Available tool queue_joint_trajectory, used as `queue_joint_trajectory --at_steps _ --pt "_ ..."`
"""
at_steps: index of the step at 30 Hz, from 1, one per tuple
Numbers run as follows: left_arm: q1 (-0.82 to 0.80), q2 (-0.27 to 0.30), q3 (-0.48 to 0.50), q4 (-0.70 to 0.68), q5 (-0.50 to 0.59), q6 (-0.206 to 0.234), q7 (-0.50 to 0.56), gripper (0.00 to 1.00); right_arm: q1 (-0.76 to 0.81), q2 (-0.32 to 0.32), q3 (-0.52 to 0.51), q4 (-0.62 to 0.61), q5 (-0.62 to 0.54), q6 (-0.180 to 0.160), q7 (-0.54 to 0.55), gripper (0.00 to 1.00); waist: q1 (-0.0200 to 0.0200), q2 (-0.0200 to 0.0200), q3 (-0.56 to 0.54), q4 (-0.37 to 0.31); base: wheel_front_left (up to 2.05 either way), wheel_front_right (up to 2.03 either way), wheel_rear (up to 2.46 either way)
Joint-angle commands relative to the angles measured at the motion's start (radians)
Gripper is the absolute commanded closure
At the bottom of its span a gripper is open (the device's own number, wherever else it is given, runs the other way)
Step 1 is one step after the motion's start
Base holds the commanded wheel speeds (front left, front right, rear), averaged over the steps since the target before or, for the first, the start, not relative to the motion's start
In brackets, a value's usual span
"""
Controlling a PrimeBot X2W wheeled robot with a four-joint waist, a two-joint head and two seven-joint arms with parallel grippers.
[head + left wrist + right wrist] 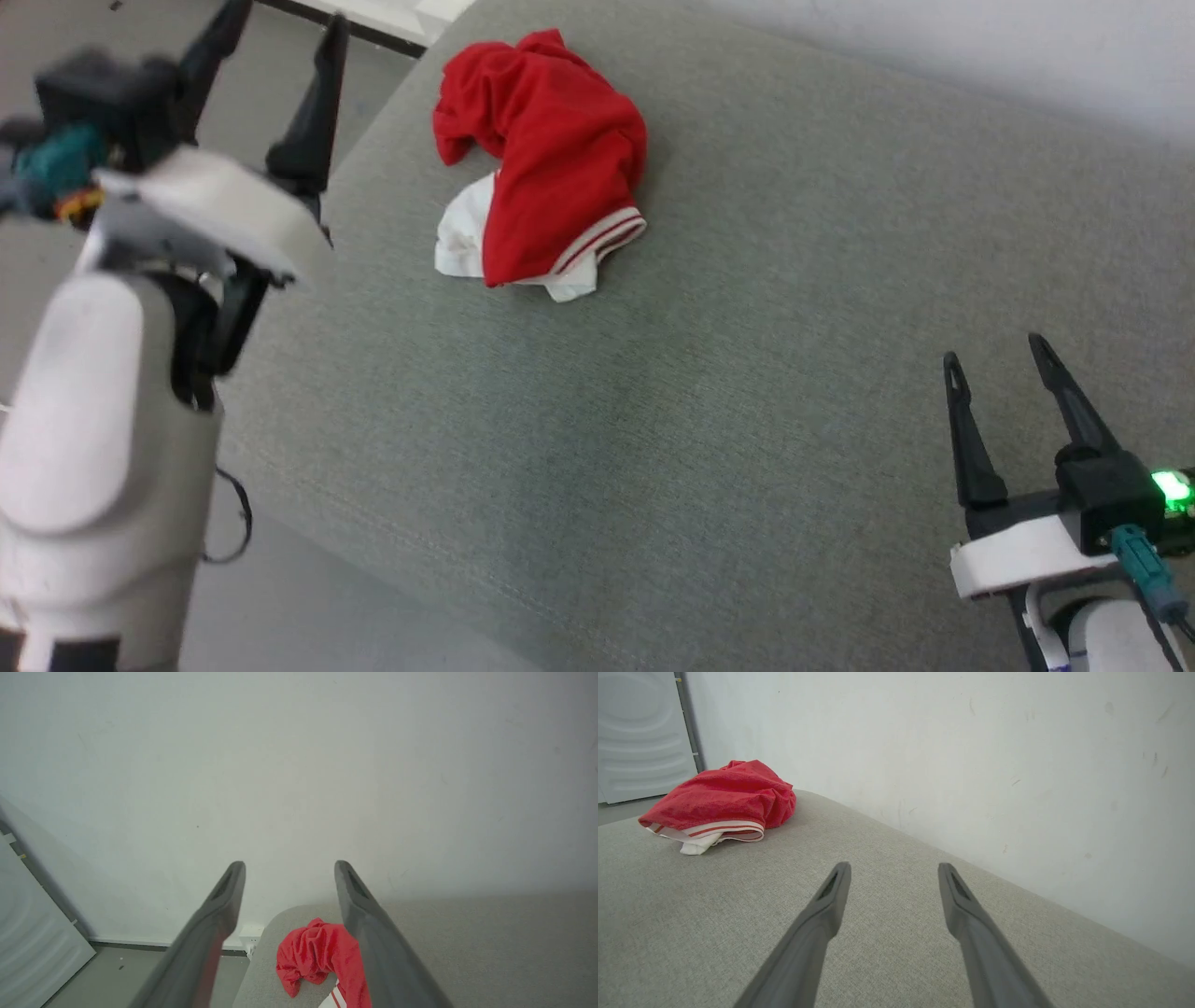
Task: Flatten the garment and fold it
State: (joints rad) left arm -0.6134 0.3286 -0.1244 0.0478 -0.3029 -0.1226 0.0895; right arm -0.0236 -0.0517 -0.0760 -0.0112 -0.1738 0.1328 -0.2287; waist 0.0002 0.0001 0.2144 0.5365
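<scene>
The red jersey-style T-shirt with white sleeves and red-and-white striped trim (546, 154) is found crumpled in a loose heap on the grey woven padded surface (672, 429). It lies towards the far left part of that surface, close to the left edge. Nothing of it has yet been spread flat, and no print can be made out among the folds. The heap's long axis runs away from the robot, with the white cloth and striped trim at the near end and bunched red cloth at the far end.

The left gripper (288, 14) is held raised beside the left edge of the surface, its two dark fingers spread wide and empty. In the left wrist view the same left gripper (289, 864) is aimed at the white wall (299, 765), with the T-shirt (310, 952) low between the fingers and partly hidden behind one; it appears to hang well above the cloth, though height is hard to judge.

The right gripper (993, 350) is likewise wide open and empty, well apart from the heap, which lies ahead and to its left (728, 791). The left arm is judged the nearer for a first grasp.
</scene>
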Motion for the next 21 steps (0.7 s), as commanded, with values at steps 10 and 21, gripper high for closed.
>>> queue_joint_trajectory --at_steps 10,21 --pt "-0.302 0.119 -0.168 0.346 -0.239 -0.008 0.243 0.0 -0.08 0.001 0.042 -0.133 -0.067 -0.002 0.067 0.0 -0.0002 -0.0001 0.208 -0.16 0.0 0.0 0.0" --pt "-0.337 0.144 -0.254 0.5 -0.449 -0.008 0.425 0.0 -0.09 0.001 0.044 -0.206 -0.075 -0.002 0.101 0.0 -0.0002 -0.0001 0.31 -0.267 0.0 0.0 0.0"
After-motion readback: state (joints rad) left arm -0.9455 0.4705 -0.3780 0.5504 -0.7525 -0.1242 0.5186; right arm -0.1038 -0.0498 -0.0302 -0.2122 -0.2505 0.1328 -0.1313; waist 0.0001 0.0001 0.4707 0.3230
